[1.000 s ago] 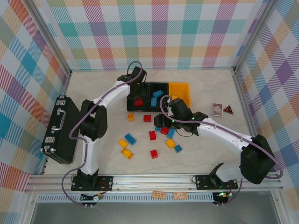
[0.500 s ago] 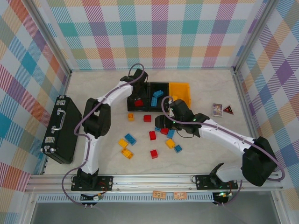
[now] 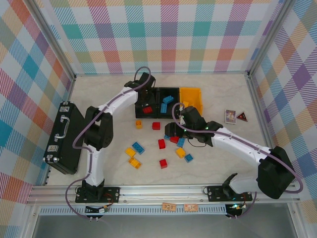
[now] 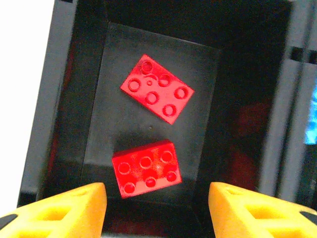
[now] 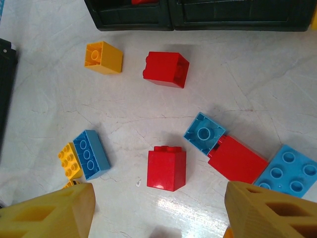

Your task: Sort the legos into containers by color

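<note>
My left gripper (image 4: 156, 198) hangs open over the left black container (image 3: 139, 113), its yellow fingers (image 4: 64, 208) wide apart. Two red legos (image 4: 157, 88) (image 4: 146, 168) lie on that bin's floor. The middle black container (image 3: 173, 90) holds blue legos (image 3: 166, 101), and the yellow-orange container (image 3: 190, 97) stands at the right end of the row. My right gripper (image 5: 158, 210) is open above the table. A red lego (image 5: 166, 168) stands upright just ahead of the gap between its fingers. Another red lego (image 5: 166, 69) and a yellow one (image 5: 103, 57) lie nearer the bins.
Loose legos are scattered in front of the bins: blue (image 5: 91, 153) and yellow (image 5: 69, 160) at the left, an upturned blue (image 5: 204, 133), a red (image 5: 237, 158) and a blue (image 5: 287, 171) at the right. A large black case (image 3: 62, 136) lies at the left. Two small cards (image 3: 236, 116) sit at the right.
The left arm swung a little right over the bins and came back over the left black one. The right gripper has barely shifted above the loose bricks.
</note>
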